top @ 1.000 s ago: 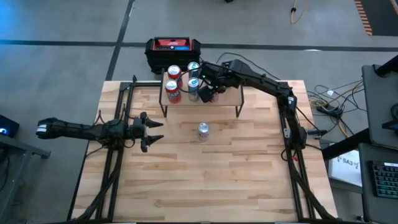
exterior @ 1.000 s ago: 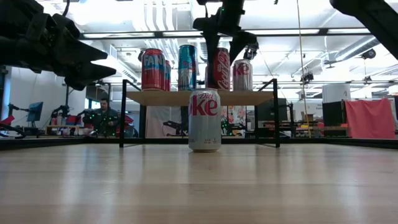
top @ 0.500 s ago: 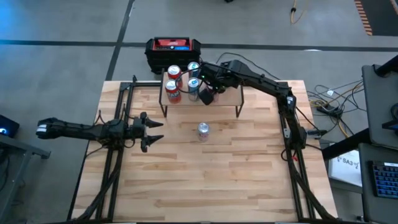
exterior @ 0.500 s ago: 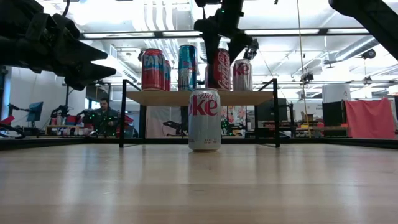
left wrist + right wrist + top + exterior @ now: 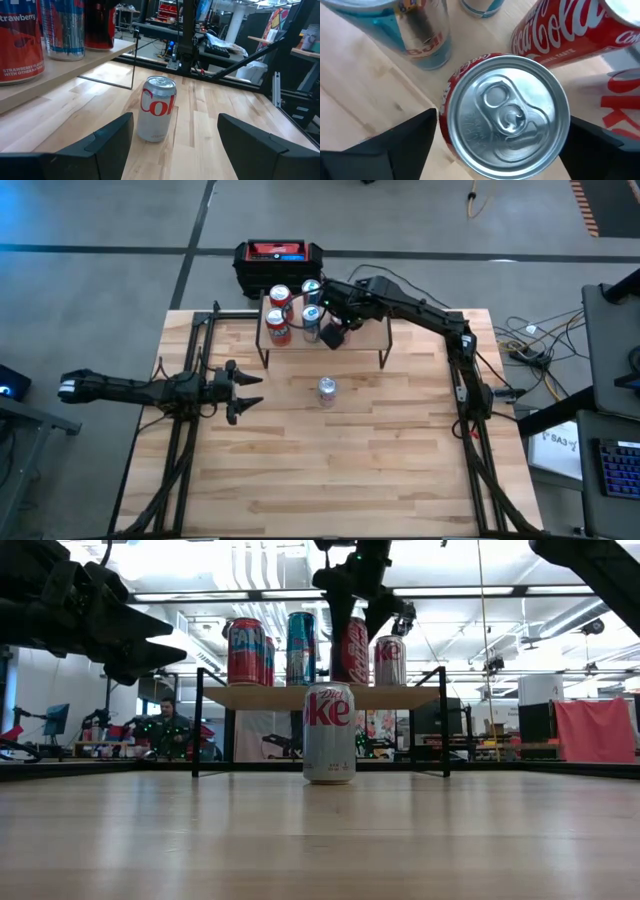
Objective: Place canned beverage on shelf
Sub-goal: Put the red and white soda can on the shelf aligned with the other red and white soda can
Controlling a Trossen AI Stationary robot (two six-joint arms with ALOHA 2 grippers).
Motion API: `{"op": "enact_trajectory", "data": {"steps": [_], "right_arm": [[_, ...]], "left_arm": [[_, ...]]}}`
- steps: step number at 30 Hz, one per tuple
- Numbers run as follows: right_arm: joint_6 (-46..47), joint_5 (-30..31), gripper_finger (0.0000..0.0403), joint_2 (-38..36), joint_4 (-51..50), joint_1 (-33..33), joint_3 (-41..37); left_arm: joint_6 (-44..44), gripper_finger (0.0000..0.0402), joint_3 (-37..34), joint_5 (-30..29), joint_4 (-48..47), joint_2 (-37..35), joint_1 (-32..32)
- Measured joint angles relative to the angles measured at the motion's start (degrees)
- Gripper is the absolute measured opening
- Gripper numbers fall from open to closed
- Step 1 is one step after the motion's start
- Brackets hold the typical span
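Note:
The shelf (image 5: 350, 340) stands at the table's far middle, with a light wooden board on black legs. On it stand a red strawberry can (image 5: 246, 652), a blue can (image 5: 301, 648) and a silver can (image 5: 390, 660). My right gripper (image 5: 333, 332) is above the shelf, shut on a red cola can (image 5: 507, 115). A silver cola can (image 5: 327, 389) stands upright on the table in front of the shelf. My left gripper (image 5: 250, 390) is open and empty at the table's left, pointing at that can (image 5: 156, 115). My right gripper pinches the red cola can's side wall just under its top rim (image 5: 446, 125) between its two fingers. The fingers come from above, pointing down. The can (image 5: 350, 650) is upright, with its base down at the shelf's board among the other cans.
A black-and-red box (image 5: 279, 256) sits on the floor behind the table's far edge. The right end of the shelf's board (image 5: 365, 330) is bare. Bare tabletop (image 5: 340, 470) lies toward the near edge.
My right gripper has stayed in about the same place over the shelf with the red cola can. The can is still upright, in about the same place.

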Motion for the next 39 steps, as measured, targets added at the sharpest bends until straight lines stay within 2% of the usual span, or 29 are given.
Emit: {"op": "enact_trajectory", "data": {"steps": [7, 20, 34, 39], "right_arm": [[3.0, -0.9, 0.0288, 0.0, 1.2, 0.0, 0.0], [18.4, 3.8, 0.0296, -0.1, -0.1, 0.0, -0.1], [20.0, 4.0, 0.0302, -0.1, 0.9, 0.2, -0.1], [21.8, 3.9, 0.0329, -0.1, 0.8, 0.3, -0.1]], "left_arm": [[0.0, 0.0275, 0.0, 0.0, 0.0, 0.0, 0.0], [0.0, 0.0275, 0.0, 0.0, 0.0, 0.0, 0.0], [0.0, 0.0275, 0.0, 0.0, 0.0, 0.0, 0.0], [0.0, 0.0275, 0.0, 0.0, 0.0, 0.0, 0.0]]}}
